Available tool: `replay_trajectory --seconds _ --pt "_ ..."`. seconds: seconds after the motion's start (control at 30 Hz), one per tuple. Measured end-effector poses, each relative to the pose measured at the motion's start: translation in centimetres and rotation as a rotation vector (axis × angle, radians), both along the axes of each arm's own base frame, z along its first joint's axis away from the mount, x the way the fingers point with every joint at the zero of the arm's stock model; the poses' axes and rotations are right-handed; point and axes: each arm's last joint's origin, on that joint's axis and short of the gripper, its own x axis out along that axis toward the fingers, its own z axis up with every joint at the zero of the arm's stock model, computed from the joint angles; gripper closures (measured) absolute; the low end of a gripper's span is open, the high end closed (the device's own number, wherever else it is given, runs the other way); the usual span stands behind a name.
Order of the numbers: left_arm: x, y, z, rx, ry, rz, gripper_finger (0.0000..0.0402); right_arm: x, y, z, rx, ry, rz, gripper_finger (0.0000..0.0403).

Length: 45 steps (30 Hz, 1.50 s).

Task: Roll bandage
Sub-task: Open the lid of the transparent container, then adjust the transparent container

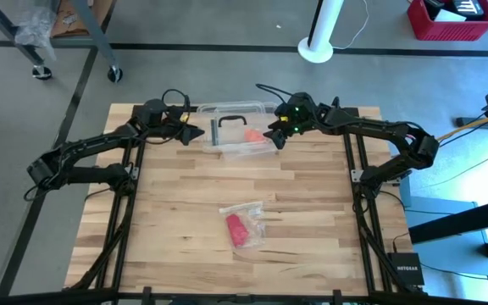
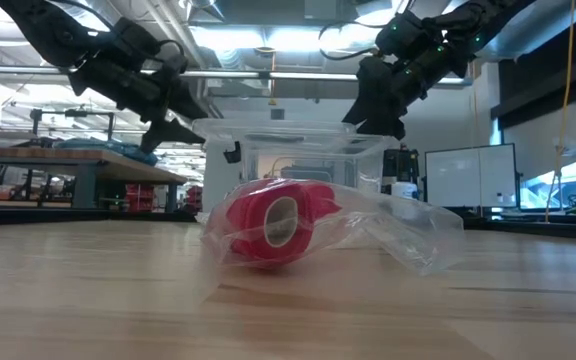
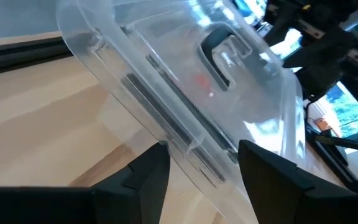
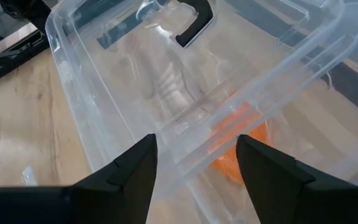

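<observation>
The bandage (image 1: 235, 227) is a small red cloth roll inside a crinkly clear plastic bag (image 1: 251, 222), lying on the table's near middle; the low view shows the roll (image 2: 271, 220) end-on. Both grippers are far from it, at the clear plastic box (image 1: 237, 129) by the far edge. My left gripper (image 1: 198, 133) (image 3: 201, 162) stands open just off the box's left wall (image 3: 166, 118). My right gripper (image 1: 273, 137) (image 4: 196, 155) is open over the box's right rim (image 4: 241, 99), one finger on either side of it.
The clear box has a black handle (image 3: 219, 53) and holds an orange-red lump (image 4: 235, 146). It stands on the wooden table (image 1: 185, 212) near the far edge. Bare wood lies between the box and the bagged roll, and to both sides of the bag.
</observation>
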Motion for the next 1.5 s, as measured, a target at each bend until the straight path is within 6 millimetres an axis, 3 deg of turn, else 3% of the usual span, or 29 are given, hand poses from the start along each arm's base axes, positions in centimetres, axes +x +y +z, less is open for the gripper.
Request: replay_trajectory --seconds 0.5,0.8,0.97,1.5 --pt "0.3 0.1 1.0 0.076 -0.092 -0.062 0.0227 0.1 0.1 0.0 0.001 -0.013 0.053 0.0182" --pt "0.4 0.1 1.2 0.129 -0.094 -0.087 0.0328 0.2 0.2 0.0 -0.005 -0.015 0.055 0.0182" --pt "0.1 -0.2 1.7 0.144 -0.107 -0.093 0.0361 0.1 0.1 -0.1 -0.005 -0.001 0.042 0.0182" --pt "-0.3 -0.4 2.2 0.148 -0.116 -0.069 0.0345 0.0 0.1 -0.1 0.0 0.0 0.04 0.0182"
